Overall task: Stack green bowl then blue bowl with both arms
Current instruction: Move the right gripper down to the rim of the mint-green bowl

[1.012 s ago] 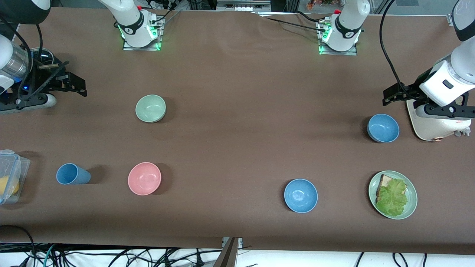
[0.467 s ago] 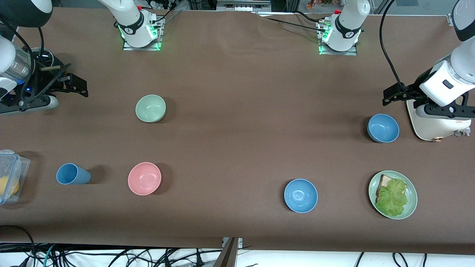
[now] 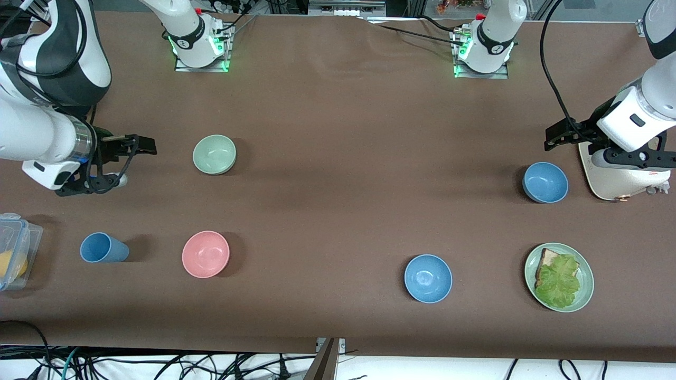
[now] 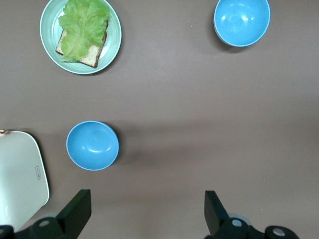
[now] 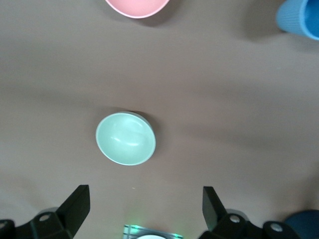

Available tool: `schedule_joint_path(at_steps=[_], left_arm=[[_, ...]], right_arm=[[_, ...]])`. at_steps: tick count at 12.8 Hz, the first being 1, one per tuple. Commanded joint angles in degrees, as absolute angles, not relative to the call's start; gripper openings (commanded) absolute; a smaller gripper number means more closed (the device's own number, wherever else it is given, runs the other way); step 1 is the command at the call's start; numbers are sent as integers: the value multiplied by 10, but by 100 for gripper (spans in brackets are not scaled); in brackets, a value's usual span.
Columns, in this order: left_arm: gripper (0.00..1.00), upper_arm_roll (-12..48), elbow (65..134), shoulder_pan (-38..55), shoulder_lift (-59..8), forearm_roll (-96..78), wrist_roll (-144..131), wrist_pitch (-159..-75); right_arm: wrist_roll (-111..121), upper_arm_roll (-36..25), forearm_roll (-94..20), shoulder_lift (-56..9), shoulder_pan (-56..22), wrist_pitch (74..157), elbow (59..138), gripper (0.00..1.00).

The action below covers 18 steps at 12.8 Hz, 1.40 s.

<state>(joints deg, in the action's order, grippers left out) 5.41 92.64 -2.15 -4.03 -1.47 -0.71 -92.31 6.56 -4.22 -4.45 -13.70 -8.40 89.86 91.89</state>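
Note:
The green bowl (image 3: 214, 154) sits upright and empty toward the right arm's end of the table; it also shows in the right wrist view (image 5: 125, 138). My right gripper (image 3: 138, 146) is open and empty, over the table beside the green bowl (image 5: 144, 196). One blue bowl (image 3: 545, 182) sits toward the left arm's end, and it shows in the left wrist view (image 4: 92, 145). A second blue bowl (image 3: 428, 278) sits nearer to the front camera (image 4: 241, 21). My left gripper (image 3: 552, 138) is open and empty over the table close to the first blue bowl (image 4: 145, 199).
A pink bowl (image 3: 205, 254) and a blue cup (image 3: 103, 248) sit nearer the camera than the green bowl. A clear lidded box (image 3: 13, 250) is at the table's end. A green plate (image 3: 587, 274) with a lettuce sandwich and a white appliance (image 3: 612, 179) are by the left arm.
My right arm has swung in from the table's end toward the green bowl, with its fingers still open. The left arm and all the bowls have not moved.

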Motion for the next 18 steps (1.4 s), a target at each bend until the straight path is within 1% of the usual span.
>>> schedule_joint_path(at_steps=[1,2,3,7,10,11,14,18], left_arm=[[100,52,909,-18,-47,-17,-13,-911],[100,52,909,-17,-47,-17,-13,-911],[100,52,909,-18,-47,-17,-13,-911],[100,52,909,-18,-47,-17,-13,-911],[100,52,909,-18,-47,-18,-13,-911],[100,52,909,-18,-47,-17,-13,-911],[100,52,910,-18,-47,-18,-13,-910],[100,52,910,-18,-47,-18,-13,-910]], right_arm=[[68,-42,-62,-40,-78,1042,1106,100],[68,-42,-62,-20,-79,1106,1179,100],[68,-40,-62,-12,-80,1150,1227,100],[66,-36,-61,-6,-82,1257,1340,100],[62,-33,-61,-10,-86,1354,1408,99],[59,-27,-61,-17,-86,1378,1417,99],[56,-18,-62,-37,-87,1402,1419,98],[52,-16,-62,-97,-96,1483,1420,96]])
